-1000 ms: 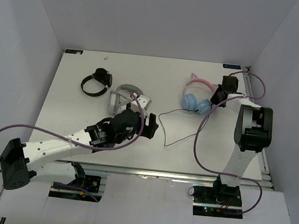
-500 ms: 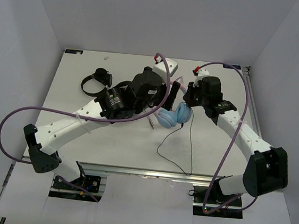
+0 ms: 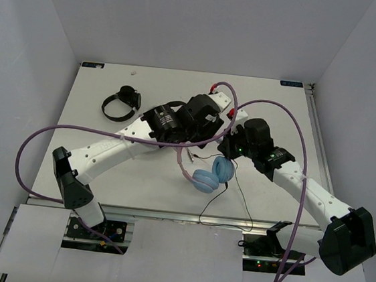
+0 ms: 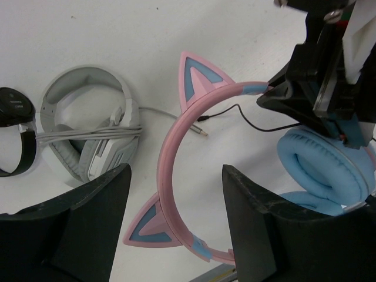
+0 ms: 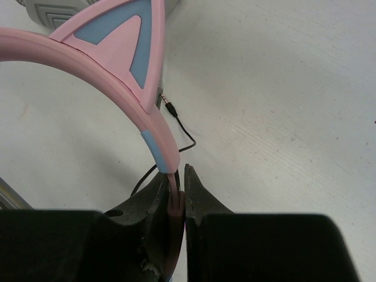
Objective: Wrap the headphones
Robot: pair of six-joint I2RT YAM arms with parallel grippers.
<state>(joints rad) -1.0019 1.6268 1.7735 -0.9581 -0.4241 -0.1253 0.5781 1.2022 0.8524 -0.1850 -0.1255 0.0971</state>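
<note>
Headphones [image 3: 205, 179]: centre of the top view, just below both wrists, blue cups lowest.
Right jaws: clamped on the end of the pink band, just above a cup.
Left jaws: open, one on each side of the band.
Cable [image 5: 182, 123]: thin, dark, loose on the table [image 3: 180, 86].
Grey headphones [image 4: 88, 135]: flat on the table, left side of the left wrist view.
Black headphones [image 3: 120, 102]: upper left of the top view.

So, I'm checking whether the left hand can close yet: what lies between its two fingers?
The pink headband of the headphones runs between the open left hand's fingers; the left wrist view shows it.
</note>
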